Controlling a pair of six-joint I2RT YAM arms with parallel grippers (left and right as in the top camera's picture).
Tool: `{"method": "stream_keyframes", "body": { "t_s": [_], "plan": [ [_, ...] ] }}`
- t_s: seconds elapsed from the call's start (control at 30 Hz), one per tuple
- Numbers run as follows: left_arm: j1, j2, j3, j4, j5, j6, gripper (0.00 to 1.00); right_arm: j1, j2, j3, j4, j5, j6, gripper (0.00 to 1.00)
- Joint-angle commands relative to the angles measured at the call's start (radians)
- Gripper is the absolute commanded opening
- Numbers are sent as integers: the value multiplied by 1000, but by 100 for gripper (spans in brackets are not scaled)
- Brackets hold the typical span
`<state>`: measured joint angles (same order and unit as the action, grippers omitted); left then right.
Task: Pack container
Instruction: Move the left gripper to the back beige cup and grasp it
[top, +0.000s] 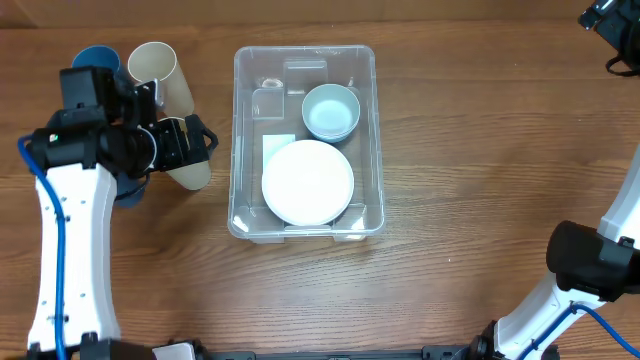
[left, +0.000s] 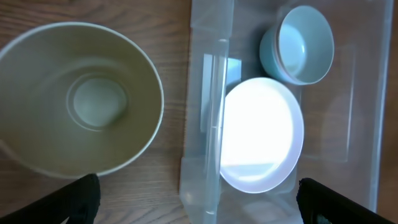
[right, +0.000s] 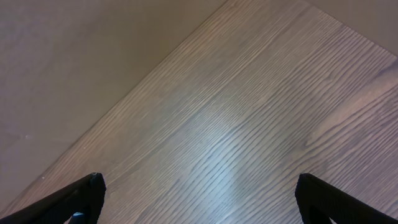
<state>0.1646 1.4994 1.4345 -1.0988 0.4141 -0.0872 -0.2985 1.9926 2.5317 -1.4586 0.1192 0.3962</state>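
The clear container (top: 368, 150) stands at the table's middle. It holds a white plate (top: 308, 182) and a light blue bowl (top: 330, 110). My left gripper (top: 198, 140) is open and empty, hovering left of the container's left wall, above a beige cup (top: 192, 172). In the left wrist view the open jaws (left: 199, 202) span that upright beige cup (left: 81, 99) and the container wall (left: 205, 155), with the plate (left: 261, 134) and bowl (left: 301, 43) inside. My right gripper (top: 610, 20) is at the far right back corner, open and empty over bare wood (right: 199, 199).
A second beige cup (top: 155, 65) and a blue cup (top: 95, 58) stand at the back left behind my left arm. Another blue object (top: 128, 190) shows partly under that arm. The table's edge (right: 124, 99) runs diagonally in the right wrist view.
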Motion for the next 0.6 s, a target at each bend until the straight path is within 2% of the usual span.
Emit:
{"method": "stream_keyframes", "body": {
  "t_s": [0.0,0.2,0.23,0.27,0.3,0.37,0.4,0.5,0.53,0.57],
  "plan": [
    [5,66,21,8,1,77,100,5,-3,9,5,8,8,100],
    [5,141,21,36,-53,132,100,5,-3,9,5,8,8,100],
    [5,154,21,40,-53,142,96,5,-3,9,5,8,8,100],
    [5,168,21,44,-56,145,91,5,-3,9,5,8,8,100],
    [5,178,21,47,-59,145,80,5,-3,9,5,8,8,100],
    [5,193,21,50,-59,148,52,5,-3,9,5,8,8,100],
    [5,197,21,50,-59,148,45,5,-3,9,5,8,8,100],
    [5,201,21,53,-59,147,10,5,-3,9,5,8,8,100],
    [5,200,21,57,-59,145,4,5,-3,9,5,8,8,100],
    [5,201,21,60,-58,138,4,5,-3,9,5,8,8,100]
  ]
}}
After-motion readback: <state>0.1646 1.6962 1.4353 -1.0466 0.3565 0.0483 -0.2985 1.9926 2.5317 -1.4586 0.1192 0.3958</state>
